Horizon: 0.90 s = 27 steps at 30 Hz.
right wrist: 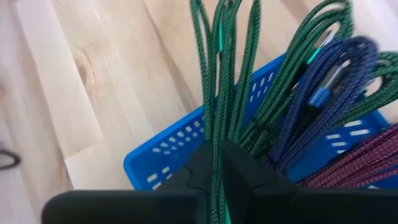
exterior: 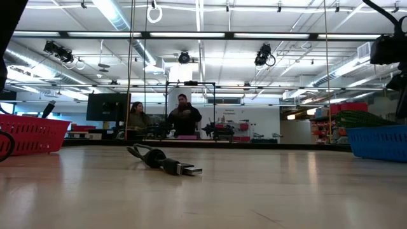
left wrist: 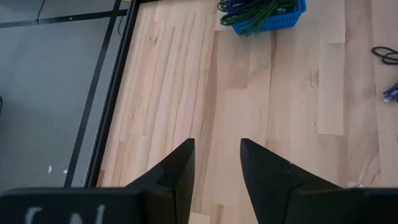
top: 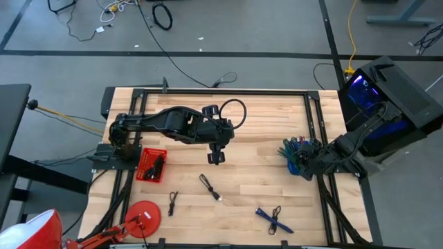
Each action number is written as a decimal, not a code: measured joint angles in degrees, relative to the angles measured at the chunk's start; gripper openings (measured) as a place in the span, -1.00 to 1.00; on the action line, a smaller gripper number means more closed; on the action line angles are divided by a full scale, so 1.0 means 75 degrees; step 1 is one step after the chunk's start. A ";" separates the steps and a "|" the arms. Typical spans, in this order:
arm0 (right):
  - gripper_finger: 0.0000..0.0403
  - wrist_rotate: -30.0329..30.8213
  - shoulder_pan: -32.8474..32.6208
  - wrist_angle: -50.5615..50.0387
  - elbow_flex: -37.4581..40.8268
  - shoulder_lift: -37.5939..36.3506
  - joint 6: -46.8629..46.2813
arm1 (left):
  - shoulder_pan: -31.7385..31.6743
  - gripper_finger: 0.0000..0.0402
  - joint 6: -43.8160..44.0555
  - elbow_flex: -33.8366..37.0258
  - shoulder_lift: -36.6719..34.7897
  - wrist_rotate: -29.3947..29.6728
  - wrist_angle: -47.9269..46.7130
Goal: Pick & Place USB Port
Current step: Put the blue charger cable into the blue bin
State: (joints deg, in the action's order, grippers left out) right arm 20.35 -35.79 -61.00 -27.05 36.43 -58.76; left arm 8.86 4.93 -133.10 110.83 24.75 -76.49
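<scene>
A blue basket (top: 296,153) at the table's right edge holds green, blue and dark red braided USB cables. My right gripper (right wrist: 217,171) is over the basket (right wrist: 163,163), shut on a green cable (right wrist: 214,74). My left gripper (top: 216,158) hangs above the table's middle, open (left wrist: 217,163) with nothing between its fingers. A black USB cable (top: 211,188) lies flat on the wood near it and also shows in the low view (exterior: 164,161). My right gripper pinches looped strands of the green cable (right wrist: 217,142) between its two fingers. The fingers slant down into the basket from the table's right side. The strands run on away from the fingertips over the basket's wall; their far ends are out of frame.
A red basket (top: 152,164) with a black cable stands at the left, with a red lamp's round base (top: 142,214) nearer the front. A second black cable (top: 172,202) and a blue one (top: 273,218) lie near the front edge. Bare wood spreads between the baskets.
</scene>
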 joint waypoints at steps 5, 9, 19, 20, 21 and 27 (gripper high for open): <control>-0.85 0.0397 -0.0003 0.0053 0.0000 -0.0143 -0.0086 | 0.0000 -0.34 -0.0009 0.0000 0.0000 0.0000 -0.0003; -0.79 0.0435 0.0000 0.0840 -0.0043 -0.0208 0.0395 | 0.0000 -0.34 -0.0051 0.0000 0.0000 0.0000 -0.0003; -0.48 -0.0888 -0.0009 0.5519 0.0090 0.1198 0.2238 | 0.0000 -0.34 -0.0111 0.0003 0.0047 0.0000 0.0011; -0.44 -0.1024 -0.0007 0.5634 0.0089 0.1470 0.2103 | -0.0003 -0.34 -0.0105 0.0003 0.0051 0.0000 0.0013; -0.41 -0.1132 -0.0015 0.5721 0.0087 0.1735 0.1978 | -0.0001 -0.34 -0.0106 0.0003 0.0052 -0.0001 0.0017; -0.24 -0.1873 -0.0424 0.7313 0.0075 0.3353 0.1391 | -0.0001 -0.34 0.0068 0.0003 0.0052 0.0000 -0.0030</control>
State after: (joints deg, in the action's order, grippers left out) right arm 6.30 -38.97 -6.15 -26.49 61.58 -48.33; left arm 8.85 5.44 -133.08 111.22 24.75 -76.72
